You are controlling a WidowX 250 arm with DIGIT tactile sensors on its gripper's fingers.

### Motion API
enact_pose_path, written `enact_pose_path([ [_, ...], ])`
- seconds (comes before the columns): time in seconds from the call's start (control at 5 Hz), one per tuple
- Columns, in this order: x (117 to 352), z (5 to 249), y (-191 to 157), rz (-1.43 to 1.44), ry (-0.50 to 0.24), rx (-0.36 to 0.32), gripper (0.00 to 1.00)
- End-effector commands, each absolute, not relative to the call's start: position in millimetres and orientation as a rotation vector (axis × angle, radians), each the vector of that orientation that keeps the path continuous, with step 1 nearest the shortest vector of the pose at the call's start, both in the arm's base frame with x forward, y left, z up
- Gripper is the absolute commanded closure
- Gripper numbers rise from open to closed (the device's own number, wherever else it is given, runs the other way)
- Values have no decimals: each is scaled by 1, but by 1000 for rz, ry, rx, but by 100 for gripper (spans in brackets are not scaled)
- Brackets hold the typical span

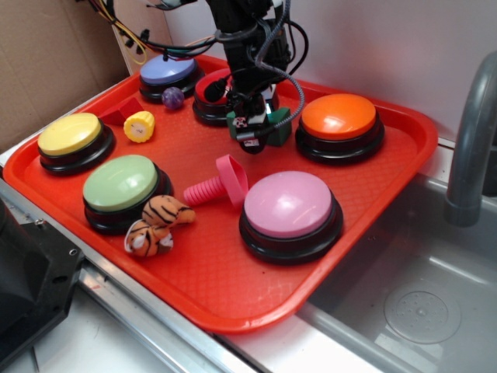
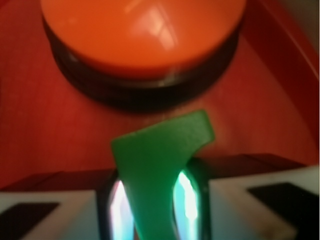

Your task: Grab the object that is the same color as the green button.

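The claw [image 2: 152,200] was clamped on the green block [image 2: 160,165] at upper centre of the frame, beside the orange button [image 1: 339,116]; grasp apparently secured. Next: lift straight off the red tray [image 1: 233,295].

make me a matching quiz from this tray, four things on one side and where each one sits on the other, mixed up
Things:
1. green block
2. tiger toy
3. pink screw
4. purple ball

Places:
A. against the purple button
B. between the fingers of the hand
C. in front of the green button
D. left of the pink button, mid-tray

Pairs: 1-B, 2-C, 3-D, 4-A
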State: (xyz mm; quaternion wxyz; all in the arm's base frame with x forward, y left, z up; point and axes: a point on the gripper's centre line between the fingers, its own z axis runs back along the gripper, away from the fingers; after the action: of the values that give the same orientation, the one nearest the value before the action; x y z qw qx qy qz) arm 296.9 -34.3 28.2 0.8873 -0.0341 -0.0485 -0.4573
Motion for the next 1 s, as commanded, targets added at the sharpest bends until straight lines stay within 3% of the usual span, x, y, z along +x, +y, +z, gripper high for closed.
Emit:
enact_pose_path([
  [0.0,286,89,-45,-827,-138,-25,100],
  [0.2,270,116,-28,-577,-66,-30,100],
  [0.4,257,135,-6,-331,59,12,100],
  [0.8,225,156,23,-3,96,7,100],
])
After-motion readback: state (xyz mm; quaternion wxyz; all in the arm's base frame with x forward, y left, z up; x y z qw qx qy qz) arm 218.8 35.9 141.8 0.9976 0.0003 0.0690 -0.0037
